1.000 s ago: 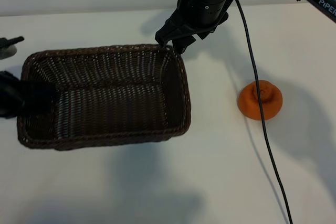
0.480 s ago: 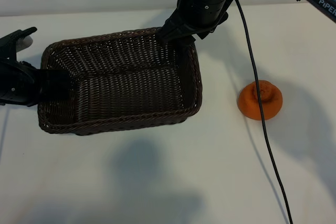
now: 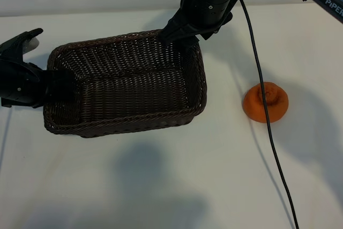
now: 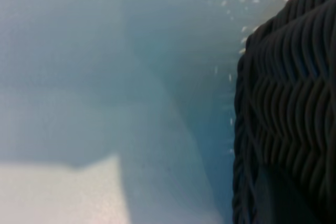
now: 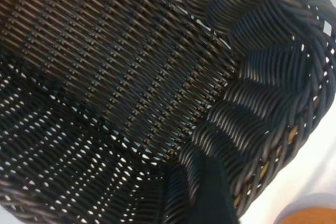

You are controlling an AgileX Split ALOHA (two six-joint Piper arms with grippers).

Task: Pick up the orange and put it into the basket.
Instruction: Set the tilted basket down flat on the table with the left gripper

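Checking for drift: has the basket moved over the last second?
Yes. The basket has slid rightward, toward the orange, which stayed put; the left gripper holds its left end.

— Left-centre of the frame, on the desk (image 3: 161, 186): basket (image 3: 126, 127). Left end effector (image 3: 27, 81) at its left end, right end effector (image 3: 182, 38) at the upper right corner.
— And right of centre?
— Orange (image 3: 265, 102), well apart from the basket, under a cable (image 3: 257, 68).
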